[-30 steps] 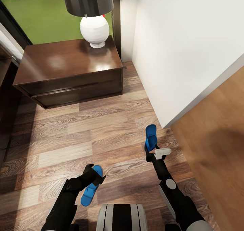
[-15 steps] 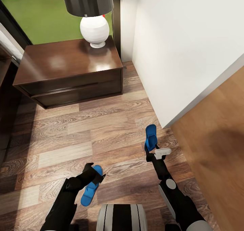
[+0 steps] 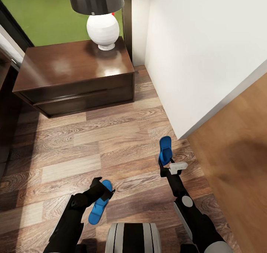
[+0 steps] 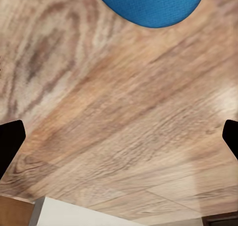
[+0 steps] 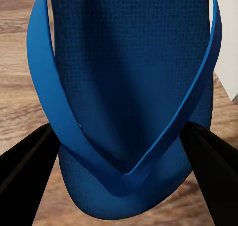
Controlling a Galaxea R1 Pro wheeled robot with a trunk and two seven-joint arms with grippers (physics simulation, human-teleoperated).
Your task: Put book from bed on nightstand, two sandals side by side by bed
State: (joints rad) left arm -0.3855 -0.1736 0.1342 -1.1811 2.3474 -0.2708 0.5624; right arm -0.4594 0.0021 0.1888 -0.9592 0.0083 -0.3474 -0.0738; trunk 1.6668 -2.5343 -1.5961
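Note:
One bright blue sandal (image 3: 98,208) lies on the wood-plank floor by my left gripper (image 3: 103,193), which hovers over its front end. In the left wrist view the black fingertips (image 4: 10,141) stand wide apart over bare planks, and the sandal's rounded end (image 4: 148,5) is beyond them. My right gripper (image 3: 164,166) is shut on the toe end of the other sandal (image 3: 165,148), held heel-forward above the floor; its straps and sole (image 5: 129,87) sit between the dark fingers (image 5: 25,181). A nightstand (image 3: 74,71) stands ahead. The bed's dark frame (image 3: 4,127) runs along the left edge. The book is out of view.
A white round lamp (image 3: 103,28) with a dark shade stands on the nightstand's back right corner. A white wall corner (image 3: 185,78) juts out at the right, close to the held sandal. Open plank floor (image 3: 92,145) stretches between me and the nightstand.
The head view has tipped slightly, so the nightstand sits a little higher. My left arm has eased a bit to the left over its sandal. The right arm is still.

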